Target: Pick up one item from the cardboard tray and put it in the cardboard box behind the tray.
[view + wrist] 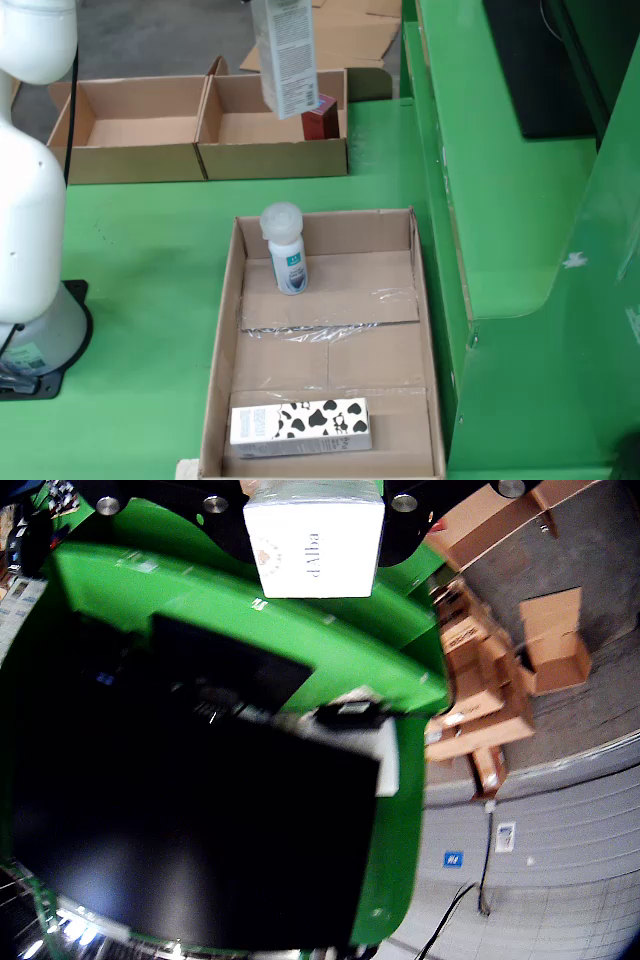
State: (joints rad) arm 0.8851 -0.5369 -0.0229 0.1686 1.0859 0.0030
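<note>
A tall white carton hangs in the air over the right-hand cardboard box behind the tray; its top runs out of the fixed view, so the gripper is not seen there. The wrist view shows the same carton, printed "d'Alba", held up close under my gripper, whose black body with bolts frames it. A small red item stands in that box's right corner. The cardboard tray holds an upright white bottle and a cow-patterned carton lying at its near end.
A second open cardboard box sits to the left of the first. The white robot arm and base fill the left edge. A green machine housing rises along the right side. Flattened cardboard lies further back.
</note>
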